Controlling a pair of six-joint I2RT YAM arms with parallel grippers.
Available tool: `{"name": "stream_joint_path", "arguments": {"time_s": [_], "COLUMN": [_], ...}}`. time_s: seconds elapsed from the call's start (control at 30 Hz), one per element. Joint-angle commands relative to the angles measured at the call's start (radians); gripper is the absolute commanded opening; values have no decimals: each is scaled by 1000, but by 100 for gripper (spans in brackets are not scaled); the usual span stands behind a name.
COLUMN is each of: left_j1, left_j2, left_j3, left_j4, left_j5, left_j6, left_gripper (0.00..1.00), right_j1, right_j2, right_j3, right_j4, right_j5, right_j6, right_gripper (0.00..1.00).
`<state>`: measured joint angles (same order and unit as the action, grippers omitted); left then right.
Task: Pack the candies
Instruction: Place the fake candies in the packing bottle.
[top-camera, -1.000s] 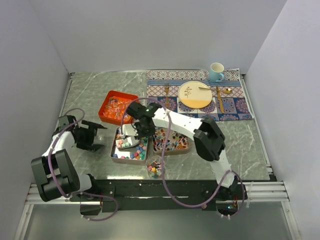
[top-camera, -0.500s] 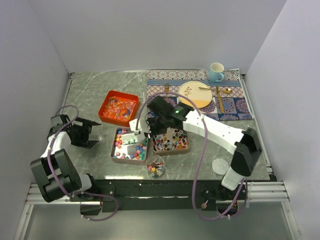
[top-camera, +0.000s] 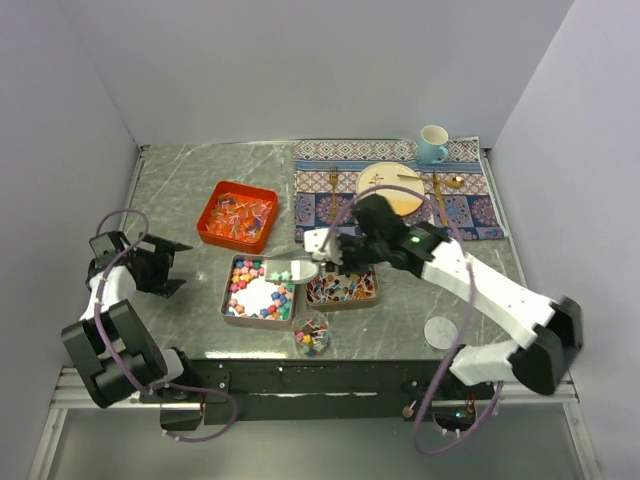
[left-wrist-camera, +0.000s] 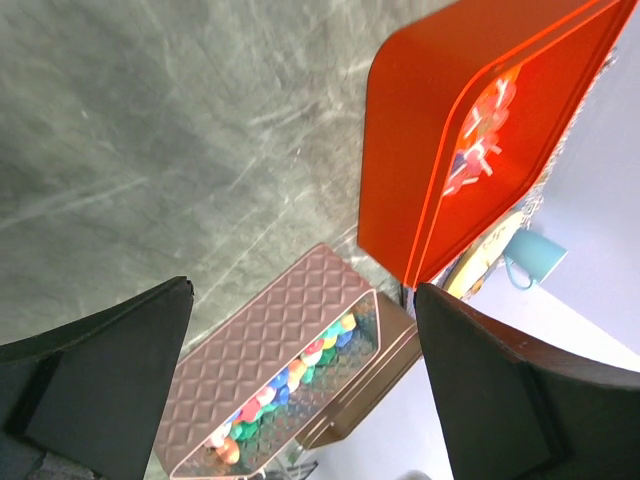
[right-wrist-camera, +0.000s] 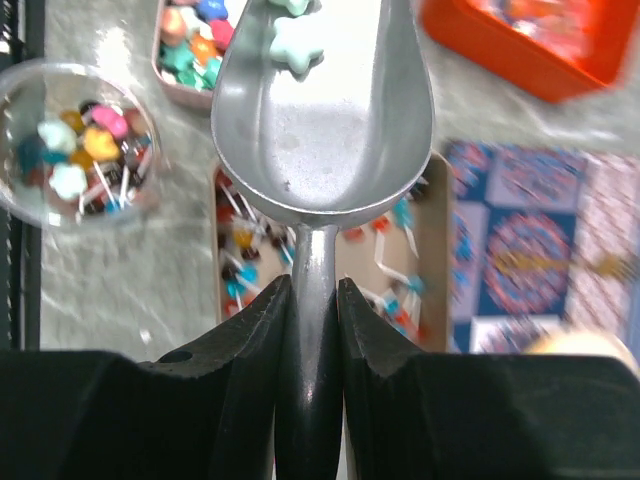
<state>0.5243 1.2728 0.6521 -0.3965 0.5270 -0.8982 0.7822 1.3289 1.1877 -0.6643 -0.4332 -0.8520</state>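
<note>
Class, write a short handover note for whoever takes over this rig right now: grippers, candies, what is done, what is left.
Left gripper: open, empty, left of the tins.
Right gripper: shut on the silver metal scoop, which carries pale green candies.
Candies: chunky candies in the left brown tin, lollipops in the right brown tin and orange tray.
Done: the small clear cup holds some mixed candies.
Left: probably empty the scoop into the cup, then scoop more.
</note>
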Motion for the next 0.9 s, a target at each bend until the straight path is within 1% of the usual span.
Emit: {"name": "stream_joint_path", "arguments": {"time_s": [0.0,0.07,0.23,0.37,0.43,0.6,0.7,0.73,0.8,0.87], "left_j1": [26,34,60,78,89,92,92,92,94,92], "left_j2": [-29,-36,-47,-55,-56,-69,-76,-79,-85,-95], "left_j3": [15,0,-19,-17,-14,-25,-38,-42,-49,-58], "left_j4": [64,79,99,93,88,94,97,100,102,105], "left_j5": [14,14,11,7,8,16,18,18,21,25], "left_j6": [22,13,7,10,8,1,-5,-5,-11,-16], "left_gripper": [99,99,99,99,99,99,98,98,98,98], "right_j1": [-50,-55,-58,-60,-57,-5,55,83,132,150], "right_j2": [-184,-249,-391,-436,-467,-458,-432,-428,-438,-425], "right_j3": [-25,-36,-88,-103,-134,-151,-145,-149,-152,-126], "right_j4": [-56,-125,-221,-322,-334,-362,-370,-363,-344,-351], "right_j5": [-24,-10,13,24,39,109,184,258,283,297], "right_j6": [-67,-93,-131,-183,-209,-248,-268,-275,-289,-294], "right_gripper": [0,0,0,0,0,0,0,0,0,0]}}
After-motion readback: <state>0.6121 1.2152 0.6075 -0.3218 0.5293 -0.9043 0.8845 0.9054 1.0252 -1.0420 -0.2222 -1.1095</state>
